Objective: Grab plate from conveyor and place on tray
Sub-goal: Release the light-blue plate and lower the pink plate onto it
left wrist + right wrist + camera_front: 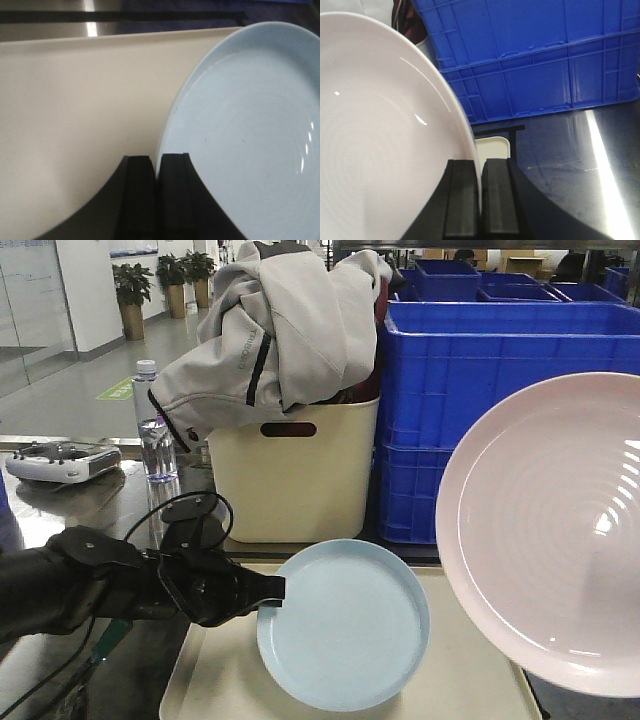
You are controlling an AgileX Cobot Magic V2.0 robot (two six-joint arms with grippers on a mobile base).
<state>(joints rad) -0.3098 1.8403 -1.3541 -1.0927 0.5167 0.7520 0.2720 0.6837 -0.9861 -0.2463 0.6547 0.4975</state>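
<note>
Two plates are in the air, each pinched by its rim. At lower left of the front view, the left claw (273, 590) is pressed onto the edge of a pale blue plate (345, 625), which tilts over the cream tray (205, 680) at the bottom edge; whether its low side touches, I cannot tell. To finish well, the arm should probably level the plate and lower it flat inside the rim before letting go, leaving room beside it. At right a large pink plate (555, 530) hangs higher; its wrist view shows the right claw (480, 170) clamped on the rim. The tray sits on a shiny steel table (70, 505). Behind stand a cream bin (295, 480) draped with a grey jacket (280, 330), blue crates (500, 390) and a water bottle (155, 430). No conveyor is visible.
</note>
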